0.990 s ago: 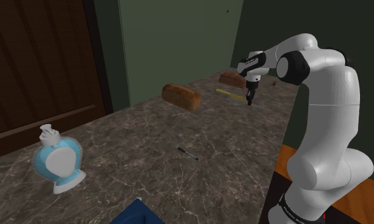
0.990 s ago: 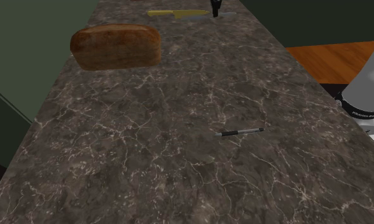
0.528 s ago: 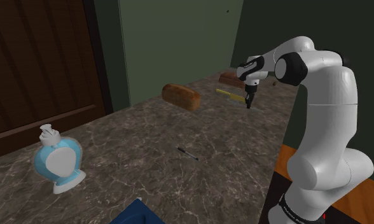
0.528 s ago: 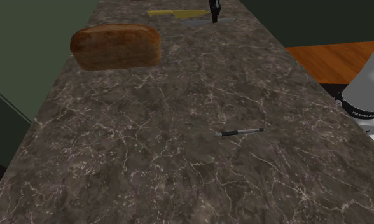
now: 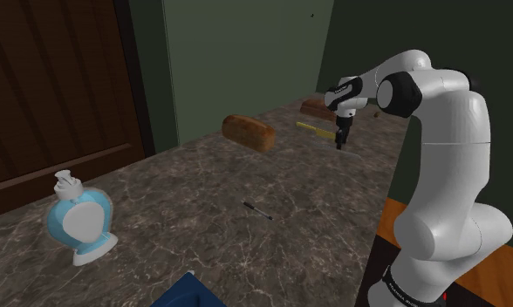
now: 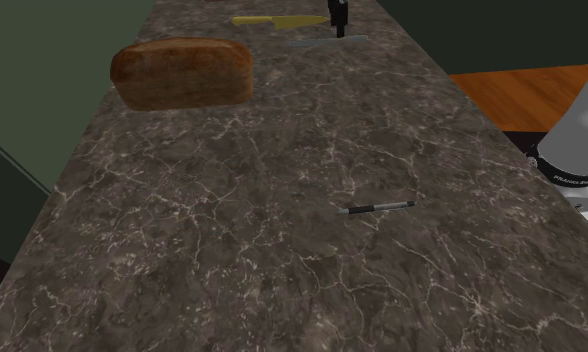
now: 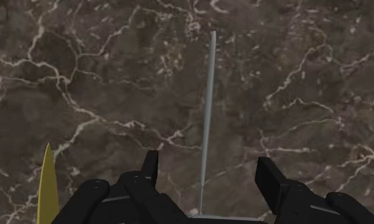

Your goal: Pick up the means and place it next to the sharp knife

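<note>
– where's the thin grey strip [image 7: 208, 95]?
– on the counter [image 7: 84, 76], running straight out between the pincer's [image 7: 208, 168] spread fingers, touched by neither.
– and the yellow knife [image 7: 48, 184]?
– just beside one finger, outside the gap.

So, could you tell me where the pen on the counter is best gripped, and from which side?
Grip the pen at mid-barrel, coming straight down from above and squeezing across its thin width. It lies flat on the counter, long and slim, so probably only its sides offer a hold.
</note>
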